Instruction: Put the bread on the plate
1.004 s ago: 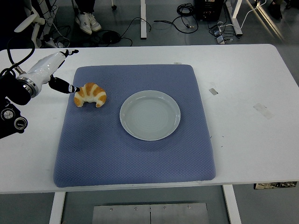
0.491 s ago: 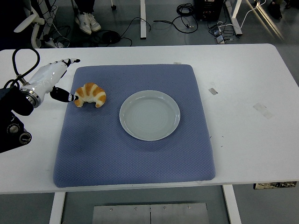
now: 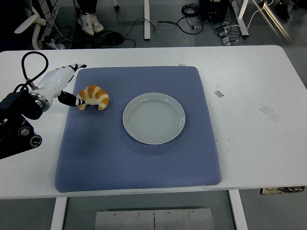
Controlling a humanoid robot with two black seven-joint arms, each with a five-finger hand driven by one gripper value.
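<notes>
So over the last second I've swung my left hand point(image 3: 64, 86) round to the croissant point(image 3: 93, 97), thumb touching its left end, fingers spread and gripping nothing, bread sitting on the blue mat point(image 3: 139, 158) beside the empty plate point(image 3: 153, 118).

We cannot see most of the left arm point(image 3: 19, 120), which is cut off by the left edge of the picture, and on the left hand point(image 3: 60, 84) we cannot make out each finger, since some lie behind the white shell. At the far edge a person's shoes point(image 3: 91, 21) show while the body is cut off at the top. The small marks on the table point(image 3: 249, 91) to the right, among them a strip point(image 3: 269, 113), are too small for us to identify.
</notes>
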